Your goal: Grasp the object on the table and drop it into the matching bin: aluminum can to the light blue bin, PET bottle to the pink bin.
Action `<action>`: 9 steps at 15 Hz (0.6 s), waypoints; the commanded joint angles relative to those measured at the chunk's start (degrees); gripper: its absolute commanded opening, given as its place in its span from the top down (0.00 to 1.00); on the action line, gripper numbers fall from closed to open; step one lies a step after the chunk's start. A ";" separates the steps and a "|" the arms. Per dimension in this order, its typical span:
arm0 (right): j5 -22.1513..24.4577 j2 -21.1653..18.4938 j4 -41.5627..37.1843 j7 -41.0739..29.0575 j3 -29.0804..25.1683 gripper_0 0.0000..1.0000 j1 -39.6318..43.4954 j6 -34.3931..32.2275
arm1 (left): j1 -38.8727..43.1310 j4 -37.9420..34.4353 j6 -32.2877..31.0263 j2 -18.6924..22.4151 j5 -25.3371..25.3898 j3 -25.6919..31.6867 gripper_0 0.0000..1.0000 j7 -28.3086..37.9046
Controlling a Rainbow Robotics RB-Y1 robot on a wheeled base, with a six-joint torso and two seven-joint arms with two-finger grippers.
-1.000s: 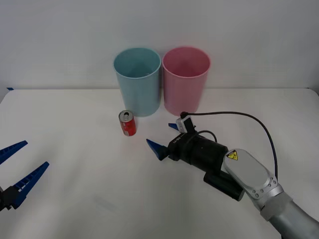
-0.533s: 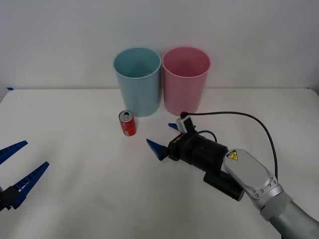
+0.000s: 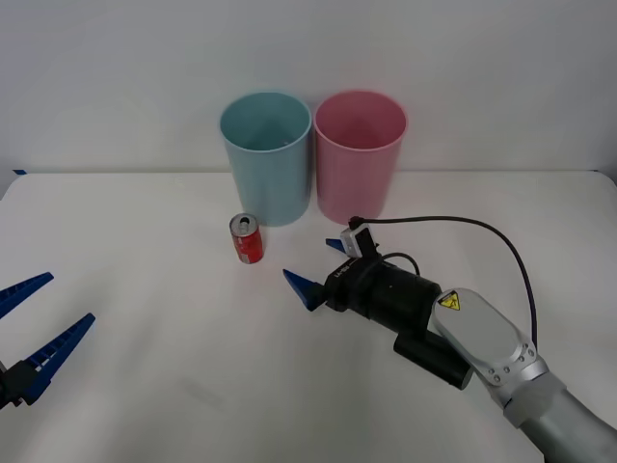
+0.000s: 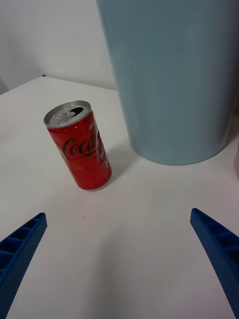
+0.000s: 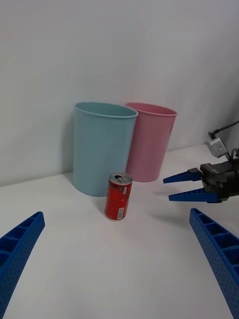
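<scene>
While one can (image 3: 246, 238) stands upright on the white desk (image 3: 145, 289) just before the blue bin (image 3: 266, 157), one pink bin (image 3: 360, 154) beside it, right gripper (image 3: 320, 265) spread wide near the can, left gripper (image 3: 34, 323) spread too, well apart

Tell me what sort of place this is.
Probably a lab test bench for sorting trials: a plain white table against a blank wall, holding only a tall light blue plastic bin, a matching pink bin and a small red can.
</scene>
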 commanded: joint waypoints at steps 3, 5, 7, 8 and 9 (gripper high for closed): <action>0.00 0.00 0.00 0.00 0.00 0.00 0.00 0.00 | 0.00 0.00 0.00 0.00 0.00 0.00 0.00 0.00; 0.00 0.00 0.00 0.00 0.00 0.00 0.00 0.00 | 0.00 0.00 0.00 0.00 0.00 0.00 0.00 0.00; 0.00 0.00 0.00 0.00 0.00 0.00 0.00 0.00 | 0.00 0.00 0.00 0.00 0.00 0.00 0.00 0.00; 0.00 0.00 0.00 0.00 0.00 0.00 0.00 0.00 | 0.00 0.00 0.00 0.00 0.00 0.00 0.00 0.00; 0.00 0.00 0.00 0.00 0.00 0.00 0.00 0.00 | 0.00 0.00 0.00 0.00 0.00 0.00 0.00 0.00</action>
